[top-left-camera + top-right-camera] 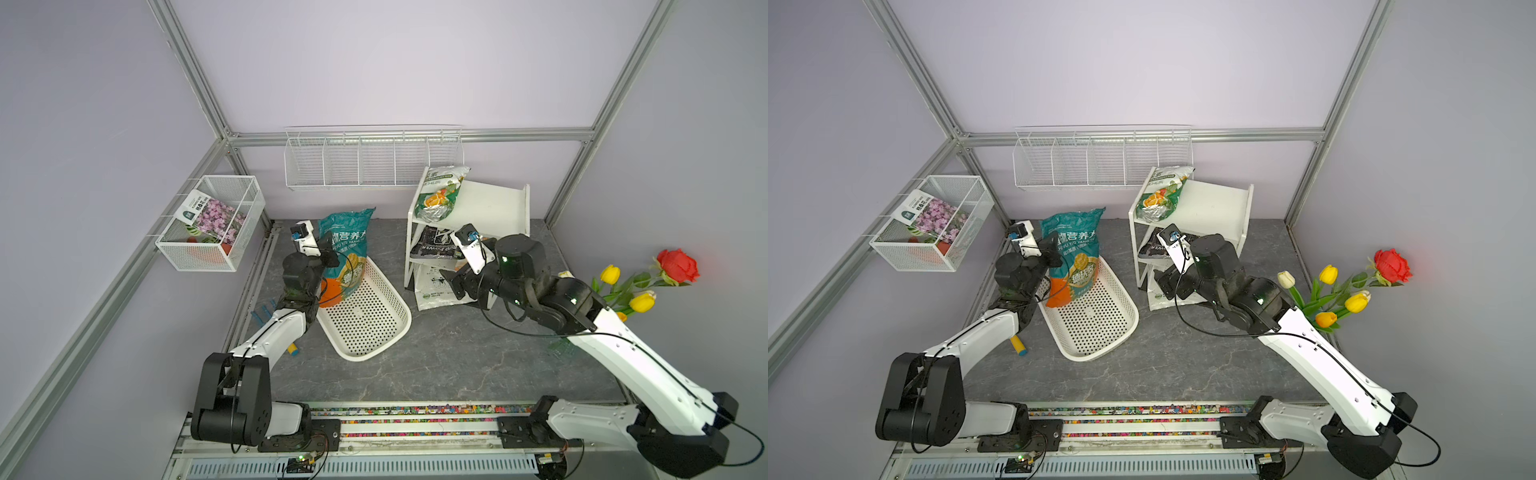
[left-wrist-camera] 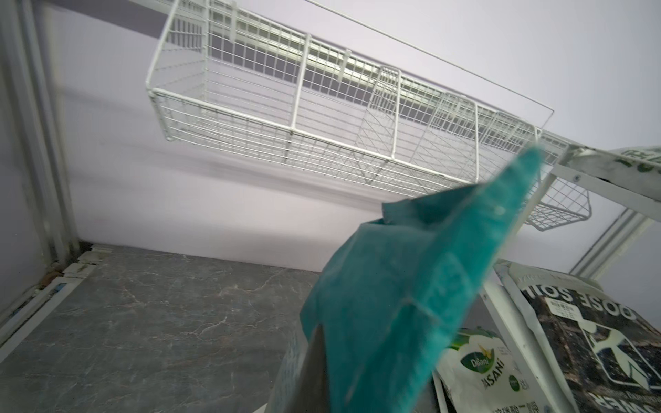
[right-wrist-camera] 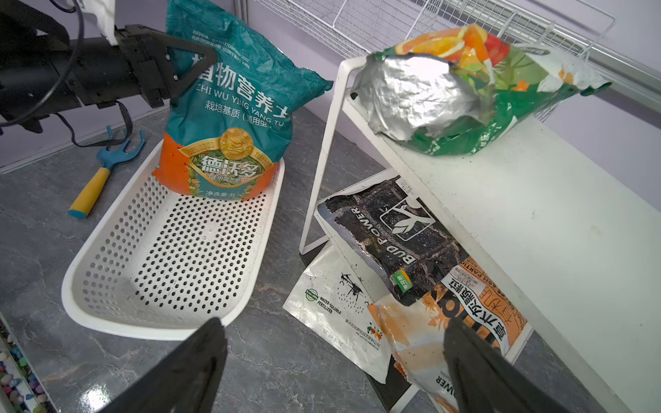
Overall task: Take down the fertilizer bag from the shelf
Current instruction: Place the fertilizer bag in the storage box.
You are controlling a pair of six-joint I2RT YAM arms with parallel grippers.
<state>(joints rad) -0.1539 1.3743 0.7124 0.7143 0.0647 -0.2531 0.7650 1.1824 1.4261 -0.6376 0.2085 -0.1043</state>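
Holey white basket [image 3: 171,271]: lies on the grey floor [image 1: 436,365].
Little rake [image 3: 103,170]: blue head, yellow handle, beside the basket.
Red rose [image 1: 677,266]: next to yellow tulips [image 1: 642,301].
Wire rack [image 1: 374,160]: on the back wall [image 1: 374,83].

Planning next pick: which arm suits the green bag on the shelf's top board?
Right, likely. The right gripper is open, empty and beside the shelf; the left gripper is shut on the teal bag standing in the white basket.

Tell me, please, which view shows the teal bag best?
The right wrist view: the teal bag faces it, print legible. Both top views show it smaller, from above; the left wrist view shows only a blurred edge.
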